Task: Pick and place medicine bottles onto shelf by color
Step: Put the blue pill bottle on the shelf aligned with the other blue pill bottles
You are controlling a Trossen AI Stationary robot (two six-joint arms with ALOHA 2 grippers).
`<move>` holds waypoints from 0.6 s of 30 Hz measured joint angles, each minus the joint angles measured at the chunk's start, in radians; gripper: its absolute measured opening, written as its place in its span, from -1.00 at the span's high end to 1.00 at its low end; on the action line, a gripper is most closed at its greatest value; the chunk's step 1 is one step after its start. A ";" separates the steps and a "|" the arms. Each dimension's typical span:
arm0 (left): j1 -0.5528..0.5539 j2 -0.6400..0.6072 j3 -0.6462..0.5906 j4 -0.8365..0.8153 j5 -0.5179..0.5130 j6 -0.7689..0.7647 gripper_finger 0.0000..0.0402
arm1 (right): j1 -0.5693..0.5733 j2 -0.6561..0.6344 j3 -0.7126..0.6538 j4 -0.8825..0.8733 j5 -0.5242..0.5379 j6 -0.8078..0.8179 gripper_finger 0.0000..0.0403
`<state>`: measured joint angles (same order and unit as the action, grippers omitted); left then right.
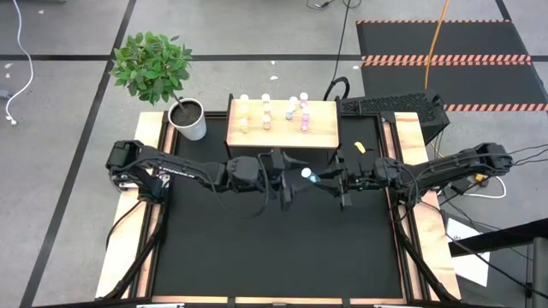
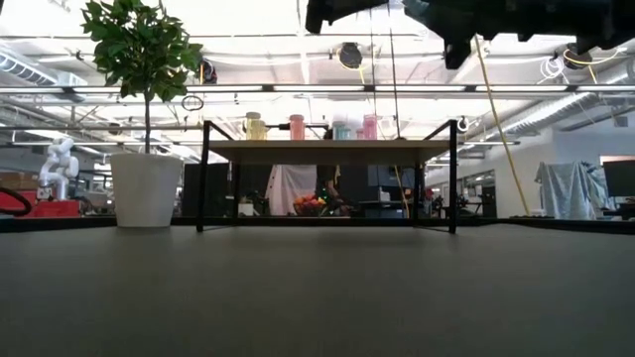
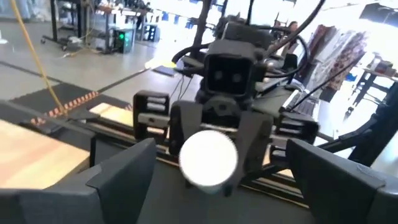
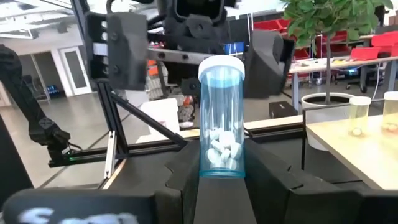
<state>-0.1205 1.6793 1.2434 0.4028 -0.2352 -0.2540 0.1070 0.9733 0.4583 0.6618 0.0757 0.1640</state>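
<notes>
The right gripper (image 1: 330,180) is clenched on a blue bottle (image 4: 221,118), gripping its base so the white cap points toward the left gripper (image 1: 291,177); white tablets lie inside the clear blue body. The left gripper's fingers (image 3: 118,177) are spread wide on either side of that cap, with a gap on both sides and no contact that can be seen. Both grippers meet high above the middle of the black table mat (image 1: 274,248), just in front of the shelf (image 1: 282,137), and the mat beneath and in front of them is bare. Each arm reaches in level from its own side of the table, the wrists nearly facing each other.

On the shelf's wooden top stand the other bottles: yellow ones (image 1: 245,115) toward the left end, a teal one (image 1: 292,105) nearer the middle and pink ones (image 1: 304,120) to its right. In the low view they show in a row along the board on its thin dark legs. A white plant pot (image 1: 190,120) with a leafy plant stands just left of the shelf
</notes>
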 joint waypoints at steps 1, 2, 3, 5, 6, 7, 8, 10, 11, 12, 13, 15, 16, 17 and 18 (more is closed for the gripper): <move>0.003 0.001 0.000 -0.002 0.000 -0.011 -0.75 | 0.000 0.000 0.000 0.004 0.000 -0.003 0.48; 0.005 0.002 0.000 -0.004 0.000 -0.018 -0.69 | 0.000 0.000 0.000 0.006 0.000 -0.007 0.48; 0.007 0.002 0.000 -0.005 0.001 -0.024 -0.62 | 0.000 0.000 0.000 0.008 0.000 -0.012 0.48; 0.010 0.001 0.000 -0.017 0.002 -0.041 -0.45 | 0.000 0.000 0.000 0.017 0.000 -0.019 0.48; 0.011 0.001 0.000 -0.020 0.002 -0.046 -0.36 | 0.000 0.000 0.000 0.020 0.000 -0.019 0.48; 0.012 0.001 0.000 -0.021 0.002 -0.048 -0.27 | 0.000 0.000 0.000 0.020 -0.001 -0.020 0.48; 0.012 0.001 0.000 -0.019 0.002 -0.048 -0.18 | 0.000 0.000 0.000 0.019 -0.001 -0.020 0.48; 0.014 0.001 0.000 -0.001 0.002 -0.044 -0.02 | 0.000 0.000 0.000 0.016 -0.001 -0.020 0.48; 0.014 0.001 0.000 0.001 0.002 -0.044 0.04 | 0.000 0.000 0.000 0.016 -0.001 -0.020 0.48; 0.015 0.001 0.000 0.001 0.003 -0.045 0.10 | 0.000 0.000 0.000 0.016 -0.001 -0.020 0.48; 0.015 0.001 0.000 -0.001 0.003 -0.047 0.14 | 0.000 0.000 0.000 0.016 0.000 -0.020 0.48; 0.015 0.001 0.000 -0.001 0.003 -0.048 0.22 | 0.000 0.000 0.000 0.016 0.000 -0.020 0.48; 0.015 0.001 0.000 0.001 0.003 -0.048 0.24 | 0.000 0.000 0.000 0.015 0.000 -0.020 0.48; 0.015 0.001 0.000 0.003 0.003 -0.048 0.26 | 0.000 0.000 0.000 0.016 0.000 -0.020 0.48; 0.015 0.001 0.000 0.002 0.003 -0.048 0.28 | 0.000 0.000 0.000 0.015 0.000 -0.020 0.48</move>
<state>-0.1051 1.6802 1.2430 0.4049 -0.2321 -0.3016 0.1066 0.9737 0.4583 0.6770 0.0758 0.1444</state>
